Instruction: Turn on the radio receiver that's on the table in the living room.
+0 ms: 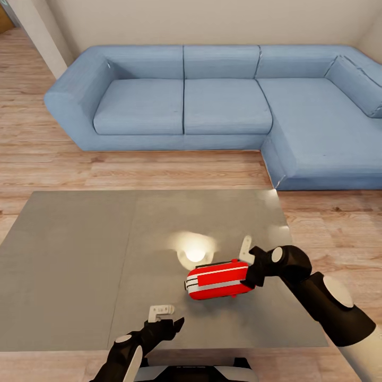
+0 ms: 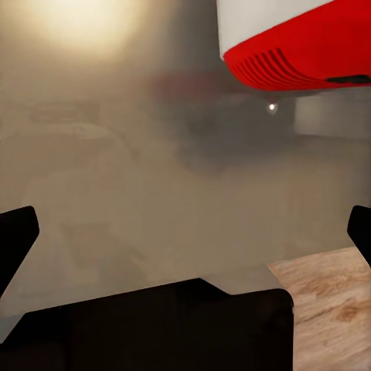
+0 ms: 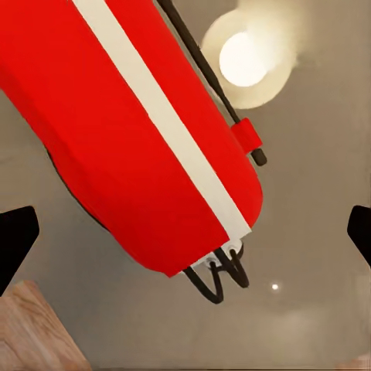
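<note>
I see the radio receiver (image 1: pixel 218 280) lying lengthwise left-right on the table (image 1: pixel 69 265); my right gripper (image 1: pixel 248 253) spread at its right end, left gripper (image 1: pixel 165 313) spread near it.

Your head camera looks down over worktop (image 1: pixel 79 265); both wrist cameras sit close, sharing radio receiver (image 1: pixel 218 279) at 1 o'clock in the left, 11 o'clock in the right.

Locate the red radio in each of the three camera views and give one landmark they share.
Head view: the radio receiver lies on the grey table, lower centre-right, at the right gripper.
Left wrist view: its red and white body fills the upper right corner.
Right wrist view: it runs diagonally across the upper left.
Shared landmark: the lamp's bright reflection on the tabletop.
</note>
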Controlling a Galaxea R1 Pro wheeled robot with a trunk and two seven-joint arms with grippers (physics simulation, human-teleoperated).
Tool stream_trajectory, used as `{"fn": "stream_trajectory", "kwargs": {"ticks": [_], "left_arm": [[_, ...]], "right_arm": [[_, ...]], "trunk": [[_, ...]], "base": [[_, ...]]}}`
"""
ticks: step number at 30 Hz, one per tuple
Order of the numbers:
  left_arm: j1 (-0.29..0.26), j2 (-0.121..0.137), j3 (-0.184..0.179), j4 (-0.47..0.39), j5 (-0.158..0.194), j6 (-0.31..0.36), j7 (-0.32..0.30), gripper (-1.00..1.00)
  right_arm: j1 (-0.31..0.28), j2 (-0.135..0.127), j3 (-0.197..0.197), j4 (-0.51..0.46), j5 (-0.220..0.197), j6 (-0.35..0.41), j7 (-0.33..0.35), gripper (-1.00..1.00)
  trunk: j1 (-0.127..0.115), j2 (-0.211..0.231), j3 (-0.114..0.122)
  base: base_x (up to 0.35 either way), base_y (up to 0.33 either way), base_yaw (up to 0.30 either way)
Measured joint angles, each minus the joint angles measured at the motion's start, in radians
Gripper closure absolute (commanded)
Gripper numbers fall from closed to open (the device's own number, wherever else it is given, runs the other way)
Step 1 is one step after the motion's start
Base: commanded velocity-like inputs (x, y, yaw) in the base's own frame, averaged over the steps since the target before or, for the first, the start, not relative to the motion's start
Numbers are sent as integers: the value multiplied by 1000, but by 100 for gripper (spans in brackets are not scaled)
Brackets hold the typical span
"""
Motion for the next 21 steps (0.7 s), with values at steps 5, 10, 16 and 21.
{"fn": "stream_trajectory", "kwargs": {"ticks": [5, 10, 16, 21], "left_arm": [[0, 0, 0, 1, 0, 0, 0, -100], [0, 0, 0, 1, 0, 0, 0, -100], [0, 0, 0, 1, 0, 0, 0, -100], [0, 0, 0, 1, 0, 0, 0, -100]], "right_arm": [[0, 36, 1, 3, 80, 0, 24, -100], [0, 86, 0, 3, 127, 0, 53, -100], [-5, 150, -4, 9, 172, 0, 63, -100], [-10, 216, -8, 52, 190, 0, 62, -100]], "trunk": [[0, 0, 0], [0, 0, 0], [0, 0, 0], [0, 0, 0]], "base": [[0, 0, 0], [0, 0, 0], [0, 0, 0], [0, 0, 0]]}}
